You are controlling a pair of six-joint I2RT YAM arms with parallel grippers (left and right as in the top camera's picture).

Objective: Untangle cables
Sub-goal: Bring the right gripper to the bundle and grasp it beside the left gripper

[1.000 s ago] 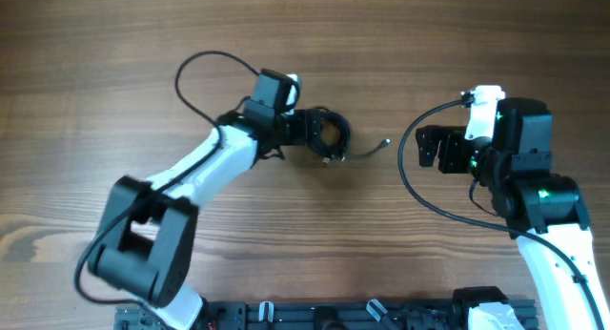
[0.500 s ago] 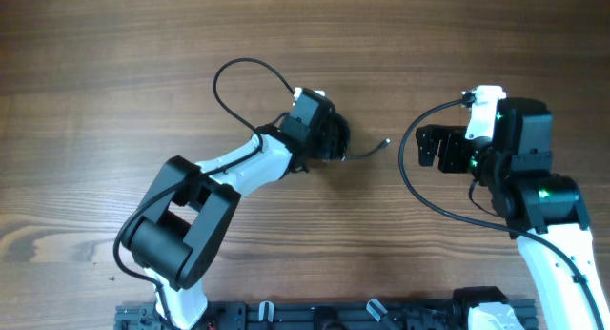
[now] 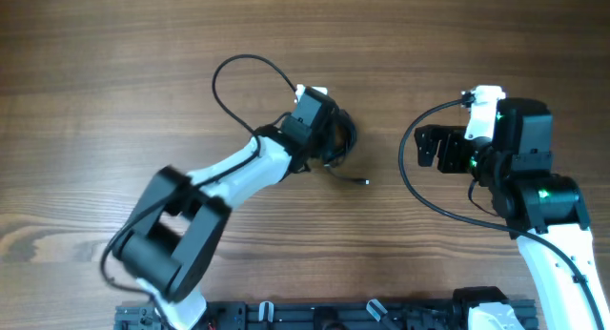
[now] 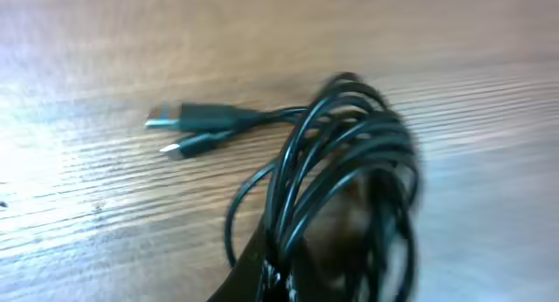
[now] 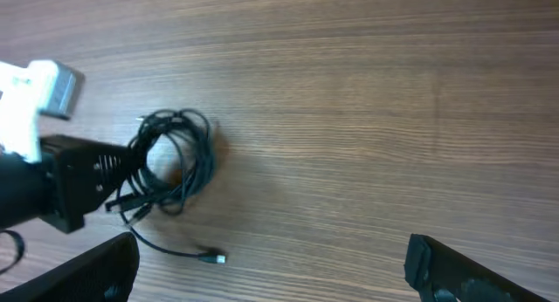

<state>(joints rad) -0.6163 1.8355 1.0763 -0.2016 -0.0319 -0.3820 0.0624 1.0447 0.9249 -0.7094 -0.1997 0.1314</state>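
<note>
Near the middle of the counter point(image 3: 114, 63), the cables point(image 3: 345, 134) sit as a coiled bundle of thin black loops. One loose tail trails from the coil toward the robot and ends in a small plug point(image 3: 366, 181) lying flat on the wood. Two more plug ends point(image 4: 179, 119) lie side by side just beside the coil. The left gripper point(image 3: 322, 137) is clenched on the bundle's edge. Well apart, the right gripper point(image 3: 434, 149) hangs released, its fingers point(image 5: 87, 271) spread wide and holding nothing.
</note>
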